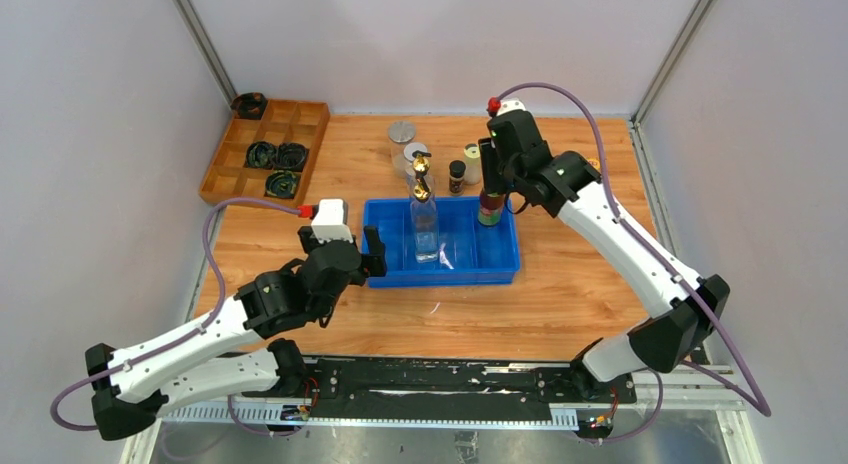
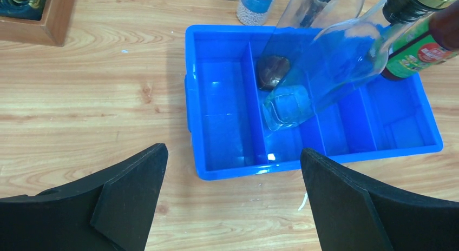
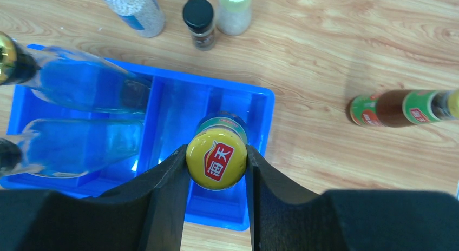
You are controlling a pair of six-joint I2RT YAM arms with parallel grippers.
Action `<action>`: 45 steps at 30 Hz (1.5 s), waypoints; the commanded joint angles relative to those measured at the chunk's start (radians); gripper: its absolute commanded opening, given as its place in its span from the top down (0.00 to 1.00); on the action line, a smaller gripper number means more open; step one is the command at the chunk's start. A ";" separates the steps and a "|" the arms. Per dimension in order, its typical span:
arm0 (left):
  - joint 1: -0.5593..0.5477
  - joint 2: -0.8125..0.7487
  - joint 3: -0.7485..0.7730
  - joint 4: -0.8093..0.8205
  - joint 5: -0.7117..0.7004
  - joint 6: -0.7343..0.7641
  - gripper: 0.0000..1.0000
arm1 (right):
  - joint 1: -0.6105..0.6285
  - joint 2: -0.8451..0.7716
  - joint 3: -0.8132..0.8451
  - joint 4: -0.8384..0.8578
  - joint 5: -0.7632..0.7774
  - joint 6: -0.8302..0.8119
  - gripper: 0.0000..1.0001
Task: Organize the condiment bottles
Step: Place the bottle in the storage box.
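Note:
My right gripper (image 1: 490, 179) is shut on the yellow cap (image 3: 216, 159) of a dark sauce bottle (image 1: 490, 206) and holds it upright above the right end compartment of the blue bin (image 1: 500, 274). A tall clear gold-spouted bottle (image 1: 425, 229) stands in the bin's middle. In the right wrist view a second clear bottle (image 3: 81, 145) shows beside the first (image 3: 86, 86). My left gripper (image 1: 372, 256) is open and empty at the bin's left end, as the left wrist view (image 2: 233, 150) shows. Behind the bin stand two silver-lidded jars (image 1: 412, 156), a small black-capped bottle (image 1: 457, 174) and a cream-lidded jar (image 1: 472, 162).
A second yellow-capped sauce bottle (image 3: 400, 107) is on the table right of the bin, mostly hidden by my right arm in the top view. A wooden divided tray (image 1: 300, 119) with black coiled rings sits at the back left. Grey walls close in the table.

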State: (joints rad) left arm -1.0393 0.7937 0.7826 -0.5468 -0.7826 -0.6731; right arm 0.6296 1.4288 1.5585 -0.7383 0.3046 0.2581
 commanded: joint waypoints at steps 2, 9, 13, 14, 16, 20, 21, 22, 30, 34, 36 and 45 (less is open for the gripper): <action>-0.001 -0.041 -0.013 -0.047 -0.043 -0.026 0.00 | 0.066 0.033 0.100 0.115 0.038 0.038 0.91; -0.001 -0.075 -0.020 -0.076 -0.052 -0.025 0.00 | 0.127 0.111 0.124 0.149 0.087 0.056 0.91; -0.002 -0.098 -0.023 -0.089 -0.055 -0.023 0.00 | 0.149 0.136 0.092 0.193 0.110 0.055 0.92; -0.002 -0.101 -0.023 -0.091 -0.056 -0.023 0.00 | 0.151 0.141 0.084 0.203 0.113 0.055 0.91; -0.002 -0.109 -0.023 -0.098 -0.059 -0.023 0.00 | 0.157 0.143 0.062 0.231 0.116 0.053 0.91; -0.002 -0.122 -0.028 -0.108 -0.062 -0.023 0.00 | 0.160 0.141 0.003 0.312 0.114 0.046 0.92; -0.002 -0.123 -0.030 -0.110 -0.063 -0.023 0.00 | 0.160 0.142 -0.008 0.323 0.116 0.048 0.91; -0.002 -0.126 -0.033 -0.110 -0.064 -0.023 0.00 | 0.160 0.145 -0.015 0.330 0.118 0.051 0.91; -0.001 -0.124 -0.050 -0.110 -0.070 -0.025 0.00 | 0.159 0.145 -0.131 0.454 0.128 0.051 0.92; -0.001 -0.117 -0.053 -0.109 -0.075 -0.025 0.00 | 0.160 0.165 -0.163 0.496 0.130 0.043 0.92; -0.002 -0.113 -0.051 -0.108 -0.079 -0.023 0.00 | 0.160 0.176 -0.170 0.503 0.133 0.043 0.92; -0.002 -0.107 -0.054 -0.102 -0.088 -0.016 0.00 | 0.160 0.208 -0.191 0.540 0.127 0.040 0.92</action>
State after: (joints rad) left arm -1.0393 0.6861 0.7399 -0.6468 -0.8345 -0.6842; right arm 0.7750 1.6321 1.3670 -0.2798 0.3939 0.2970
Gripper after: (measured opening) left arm 0.999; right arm 0.432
